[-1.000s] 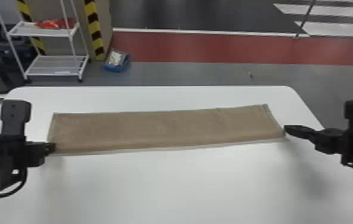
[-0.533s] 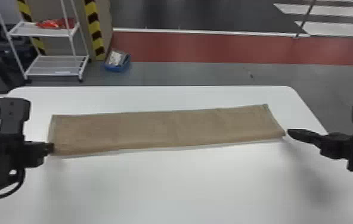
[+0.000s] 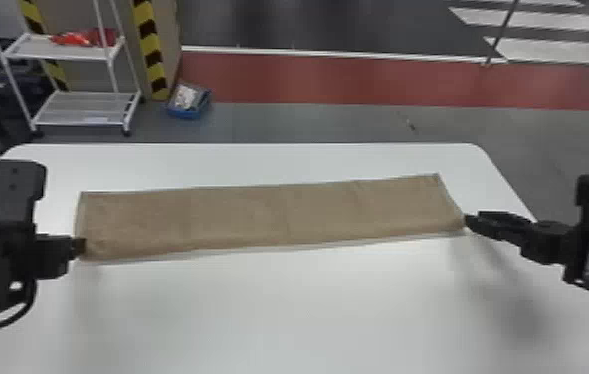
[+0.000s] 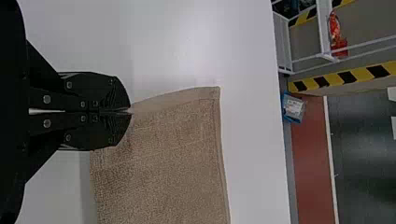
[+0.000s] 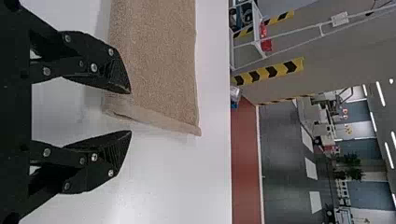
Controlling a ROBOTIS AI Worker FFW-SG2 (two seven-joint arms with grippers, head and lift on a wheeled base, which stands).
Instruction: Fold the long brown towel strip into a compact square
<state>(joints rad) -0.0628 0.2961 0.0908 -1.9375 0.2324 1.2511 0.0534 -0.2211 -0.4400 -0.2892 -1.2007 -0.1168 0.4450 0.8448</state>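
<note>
The brown towel strip (image 3: 268, 216) lies stretched crosswise on the white table. At its left end my left gripper (image 3: 78, 246) holds the near corner; in the left wrist view the left gripper (image 4: 130, 111) is shut on the edge of the towel (image 4: 163, 163). Beside the strip's right end sits my right gripper (image 3: 467, 221), close to the near corner. The right wrist view has the right gripper (image 5: 130, 112) open, its fingers apart, with the towel end (image 5: 159, 119) in front of them and nothing gripped.
The white table (image 3: 278, 318) has its far edge beyond the towel. Behind it on the floor stand a white wire shelf (image 3: 84, 107) with a red item and a blue box (image 3: 189, 102), near a yellow-black striped post (image 3: 149, 45).
My right gripper has moved slightly right, then back in beside the towel's right end. The left gripper and the towel have hardly moved.
</note>
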